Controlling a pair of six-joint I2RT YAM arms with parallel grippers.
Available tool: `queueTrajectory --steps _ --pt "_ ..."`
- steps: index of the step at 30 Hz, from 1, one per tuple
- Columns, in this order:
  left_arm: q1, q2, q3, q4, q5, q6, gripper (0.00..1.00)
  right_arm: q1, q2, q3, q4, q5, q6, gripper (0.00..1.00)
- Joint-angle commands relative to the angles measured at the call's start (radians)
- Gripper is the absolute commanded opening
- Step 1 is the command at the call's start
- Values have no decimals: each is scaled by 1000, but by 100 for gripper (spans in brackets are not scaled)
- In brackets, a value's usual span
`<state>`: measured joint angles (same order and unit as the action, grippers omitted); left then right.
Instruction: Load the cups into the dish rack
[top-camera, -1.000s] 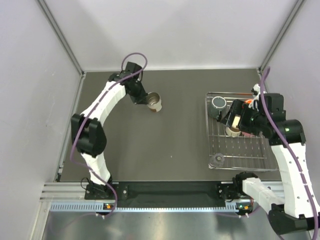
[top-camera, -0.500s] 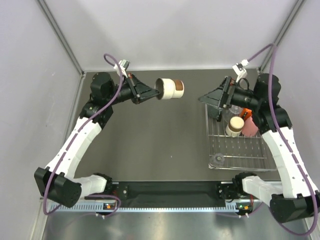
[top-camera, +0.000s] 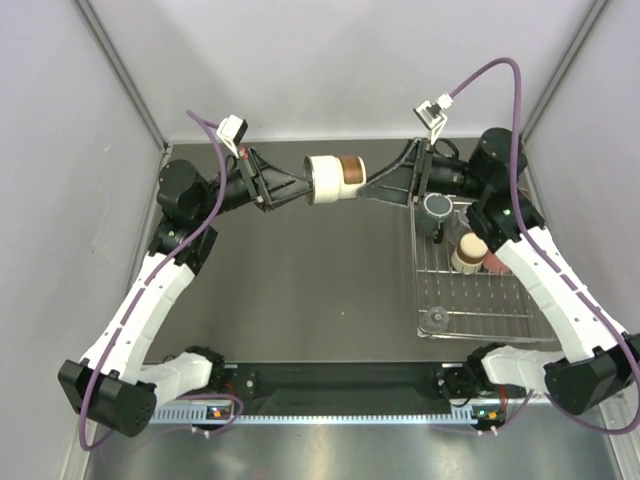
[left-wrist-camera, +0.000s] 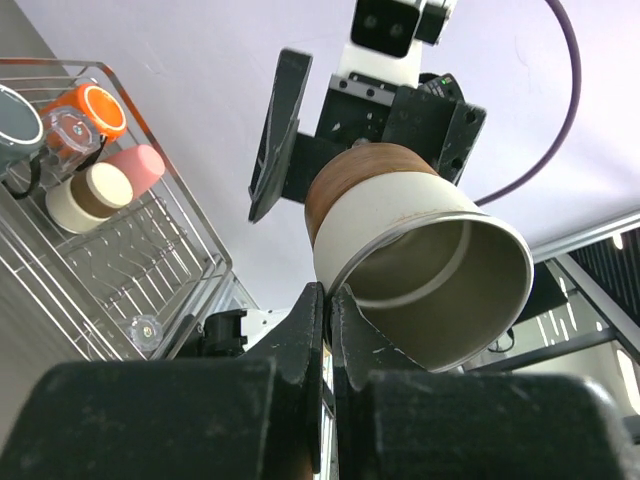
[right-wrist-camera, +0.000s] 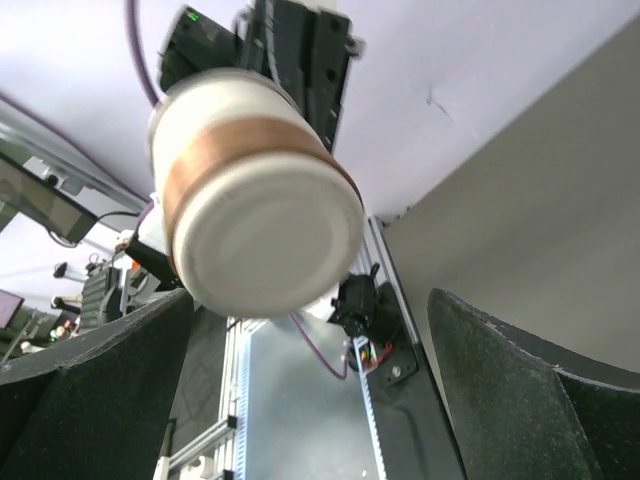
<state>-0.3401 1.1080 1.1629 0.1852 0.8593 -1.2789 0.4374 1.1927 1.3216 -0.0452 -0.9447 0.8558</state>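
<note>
My left gripper (top-camera: 303, 186) is shut on the rim of a white cup with a brown band (top-camera: 335, 178), holding it sideways in the air above the table's far middle. In the left wrist view the fingers pinch the cup's (left-wrist-camera: 420, 260) rim at the gripper (left-wrist-camera: 328, 295). My right gripper (top-camera: 372, 188) is open and empty, its jaws spread just off the cup's base (right-wrist-camera: 260, 200), not touching it. The wire dish rack (top-camera: 475, 333) on the right holds a dark cup (top-camera: 437, 207), a cream cup (top-camera: 467, 254), a pink cup (top-camera: 493, 262) and a clear one (top-camera: 434, 320).
An orange cup (left-wrist-camera: 95, 108) also lies in the rack (left-wrist-camera: 200, 262), seen in the left wrist view. Grey walls and metal posts enclose the dark tabletop (top-camera: 300, 290). The arm bases sit on a rail (top-camera: 330, 385) at the near edge.
My left arm has lifted the banded cup off the table and carried it right, into the air. My right arm rose out of the rack and swung left to face the cup's base.
</note>
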Motion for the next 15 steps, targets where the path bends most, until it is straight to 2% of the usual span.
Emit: queueTrajectory --steps 1,8,13,15 --pt "4 -30 -37 155 26 -65 0 18 28 60 197 -22 72 100" --pt "3 -43 -55 180 30 -83 0 50 82 83 314 -51 175 99" --pt "3 -48 -58 180 30 -80 0 66 103 84 369 -55 215 90" --pt "3 -46 -60 181 30 -83 0 69 104 79 396 -57 229 82"
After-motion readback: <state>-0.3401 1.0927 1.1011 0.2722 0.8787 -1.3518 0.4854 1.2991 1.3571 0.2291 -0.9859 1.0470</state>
